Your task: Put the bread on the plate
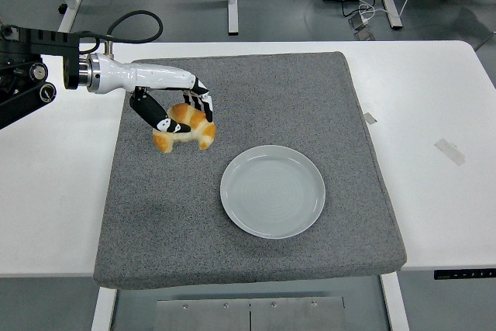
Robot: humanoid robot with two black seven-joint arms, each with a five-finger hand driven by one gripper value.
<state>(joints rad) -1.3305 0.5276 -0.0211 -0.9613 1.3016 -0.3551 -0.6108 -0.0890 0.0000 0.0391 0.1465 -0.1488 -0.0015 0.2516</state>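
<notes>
A golden-brown croissant (186, 129) hangs in my left hand (180, 114), lifted clear above the grey mat (256, 98). The hand's fingers (203, 104) are curled over its top and the thumb presses its left side. The arm comes in from the left edge with a black forearm. An empty pale grey plate (272, 191) lies on the mat, to the right of and nearer than the held croissant. My right arm is out of view.
The mat covers the middle of the white table (434, 191). Two bits of tape (449, 150) lie on the table right of the mat. Table legs and cables show on the floor beyond.
</notes>
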